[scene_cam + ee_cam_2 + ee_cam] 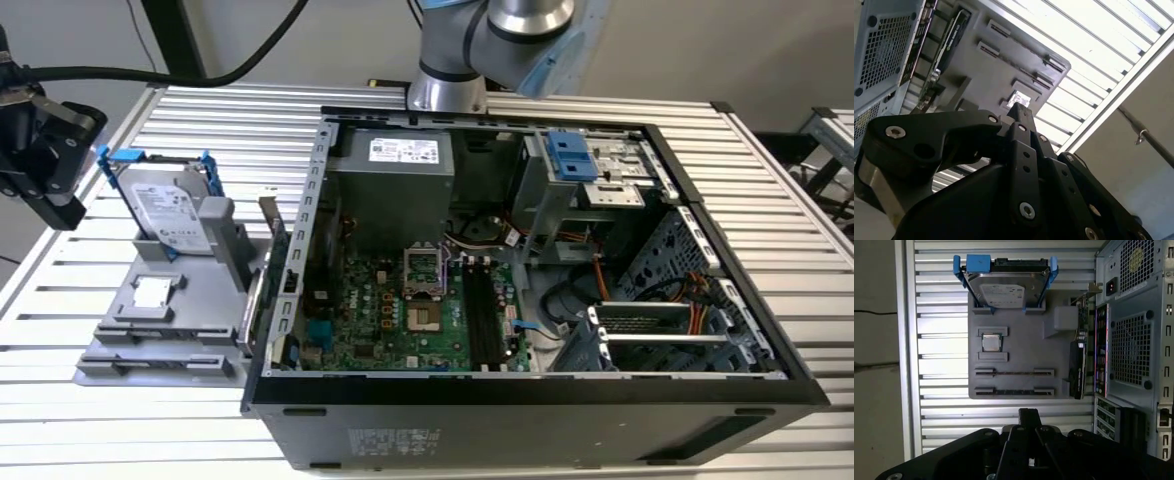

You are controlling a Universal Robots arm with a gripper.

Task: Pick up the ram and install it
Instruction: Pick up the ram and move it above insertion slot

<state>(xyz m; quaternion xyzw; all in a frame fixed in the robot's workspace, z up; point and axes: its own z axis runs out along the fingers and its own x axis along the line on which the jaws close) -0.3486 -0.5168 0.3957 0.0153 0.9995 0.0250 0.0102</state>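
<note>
Hand (1028, 413) closed, near grey tray (1019, 347) (outside case (1134, 340))

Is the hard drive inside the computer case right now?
No, the hard drive sits on the grey tray on the table, outside the case.

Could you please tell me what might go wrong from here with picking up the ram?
The thin dark ram stick stands on edge between raised clips of the grey plastic tray; the black gripper, slightly off, might hit them. The upright silver hard drive and black graphics card stand close by.
</note>
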